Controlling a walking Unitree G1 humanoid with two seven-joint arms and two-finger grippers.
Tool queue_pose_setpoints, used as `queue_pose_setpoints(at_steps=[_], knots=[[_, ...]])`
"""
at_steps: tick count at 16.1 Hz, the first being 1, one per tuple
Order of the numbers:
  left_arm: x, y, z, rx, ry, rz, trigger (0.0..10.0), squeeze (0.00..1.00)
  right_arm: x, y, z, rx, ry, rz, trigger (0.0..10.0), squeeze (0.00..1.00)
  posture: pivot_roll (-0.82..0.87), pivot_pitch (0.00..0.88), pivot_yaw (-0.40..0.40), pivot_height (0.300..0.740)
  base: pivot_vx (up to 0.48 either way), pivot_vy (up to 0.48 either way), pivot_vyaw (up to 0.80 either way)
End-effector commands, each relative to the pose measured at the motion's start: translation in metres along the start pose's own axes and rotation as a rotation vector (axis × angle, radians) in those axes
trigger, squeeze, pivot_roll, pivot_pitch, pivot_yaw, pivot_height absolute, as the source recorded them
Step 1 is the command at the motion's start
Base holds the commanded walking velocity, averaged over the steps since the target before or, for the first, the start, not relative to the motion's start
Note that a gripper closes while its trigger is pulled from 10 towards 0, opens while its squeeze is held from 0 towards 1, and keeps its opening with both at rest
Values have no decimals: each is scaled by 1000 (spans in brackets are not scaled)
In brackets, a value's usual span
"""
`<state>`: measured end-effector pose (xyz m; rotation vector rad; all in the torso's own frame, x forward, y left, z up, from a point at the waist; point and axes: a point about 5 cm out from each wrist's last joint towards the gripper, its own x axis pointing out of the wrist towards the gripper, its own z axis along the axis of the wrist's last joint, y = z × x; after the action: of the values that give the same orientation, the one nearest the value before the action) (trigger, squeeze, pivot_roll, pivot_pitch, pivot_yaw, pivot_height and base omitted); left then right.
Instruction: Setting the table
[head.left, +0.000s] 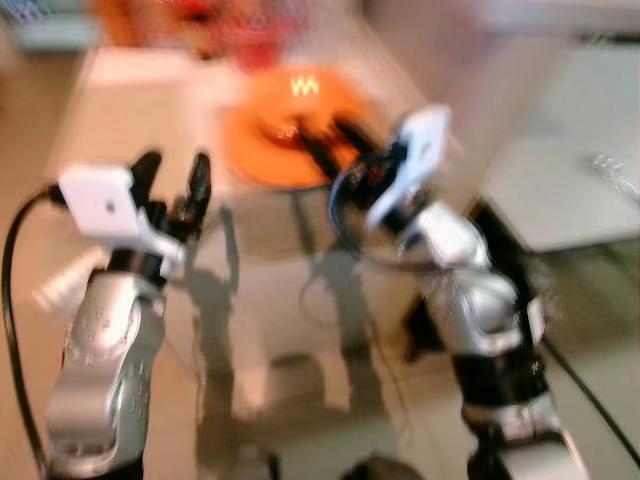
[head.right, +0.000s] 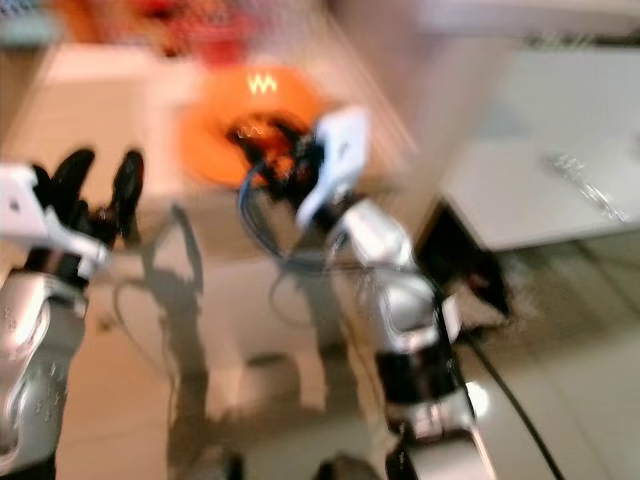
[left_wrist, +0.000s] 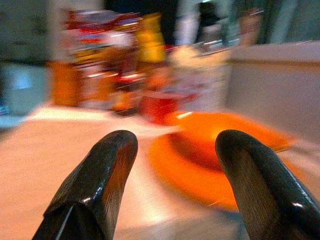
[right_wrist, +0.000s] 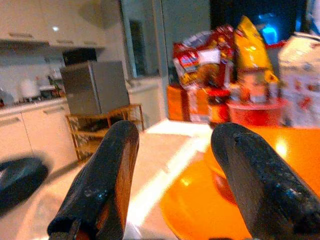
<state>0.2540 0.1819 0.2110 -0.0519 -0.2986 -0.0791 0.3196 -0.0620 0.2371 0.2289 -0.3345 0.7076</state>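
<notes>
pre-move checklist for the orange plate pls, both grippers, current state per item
1. Orange plate on the table: ok, it lies flat.
2. Right gripper at the plate: ok, its fingers reach over the plate's near part.
3. Right gripper open: ok, in the right wrist view the fingers stand apart with the plate beyond the gap.
4. Left gripper open and empty: ok, it is raised over the table to the plate's left.
5. Contact with the plate: cannot tell, head views are blurred.
6. Clutter behind the plate: not ok, a red tub and snack packets crowd the far edge.
</notes>
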Motion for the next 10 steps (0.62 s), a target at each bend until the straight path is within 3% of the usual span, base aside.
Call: queue_pose_setpoints(at_steps=[1, 2, 4, 10], knots=[[1, -5, 1, -4, -13, -25, 10000, 0, -4, -12, 1, 13, -11, -64, 10000, 0, -32, 101, -22, 740, 469, 0, 781], [1, -8, 1, -11, -13, -44, 10000, 0, -3, -16, 4, 20, -19, -94, 10000, 0, -37, 101, -18, 740, 480, 0, 0], [2, -16, 2, -19, -18, -94, 10000, 0, -2, -26, 12, 16, -58, -157, 10000, 0, -33, 103, -19, 740, 480, 0, 759], [5, -36, 6, -27, -47, -220, 10000, 0, 6, -27, 30, -22, -85, -174, 10000, 0, -43, 109, -13, 740, 480, 0, 0]])
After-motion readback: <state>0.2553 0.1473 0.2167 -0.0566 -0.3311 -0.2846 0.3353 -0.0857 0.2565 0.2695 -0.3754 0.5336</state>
